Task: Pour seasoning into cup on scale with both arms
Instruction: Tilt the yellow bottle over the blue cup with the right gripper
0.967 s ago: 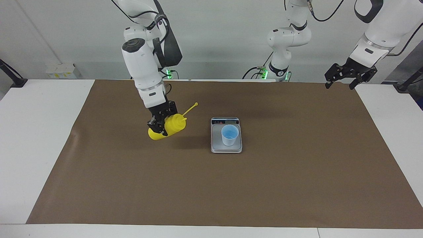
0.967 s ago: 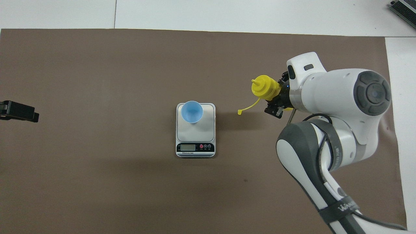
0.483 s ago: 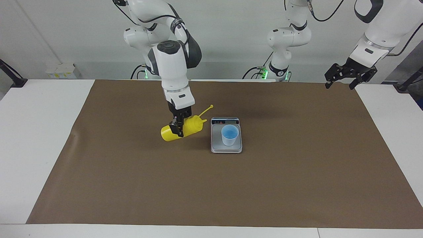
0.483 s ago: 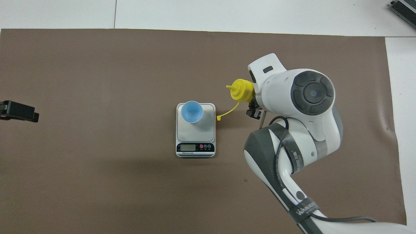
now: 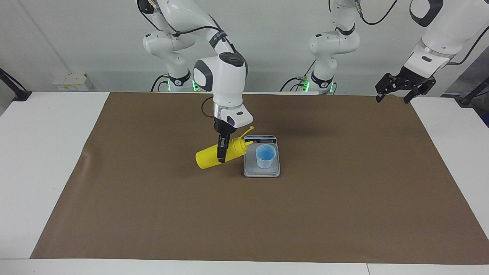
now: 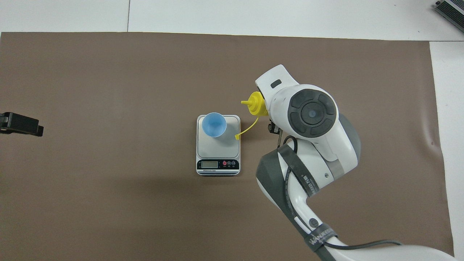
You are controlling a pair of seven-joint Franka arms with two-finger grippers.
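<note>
- Bottle [image 5: 214, 154] of seasoning hangs tipped almost flat in the right gripper [image 5: 221, 152], base low toward the right arm's end of the table, nozzle [image 6: 247, 103] aimed at the scale [image 5: 262, 168].
- Right gripper is clamped on the bottle's yellow body near its shoulder, fingers pointing down at a slant.
- Right arm [image 5: 225, 82] comes from its base at the table's edge, bends at a high elbow and drops its white wrist at a slant; in the overhead view the wrist [image 6: 311, 114] hides the gripper and most of the bottle.
- Nozzle tip is at the scale's edge on the right arm's side; it has not reached the cup [image 5: 266, 156].
- Cap strap [image 6: 246, 129] trails from the bottle's neck, its end over the scale's edge in the overhead view.
- Cup stands upright on the scale's grey plate, on the half farther from the robots; the display strip [image 6: 218, 165] is at the end nearer the robots.
- Scale sits mid-table on the brown mat [image 5: 344, 214].
- Left gripper [image 5: 405, 87] waits in the air over the mat's corner at the left arm's end of the table, fingers spread and holding nothing.
- Left arm [image 5: 439, 36] slants down to it from above; only the gripper's black tip [image 6: 20, 124] shows in the overhead view.
</note>
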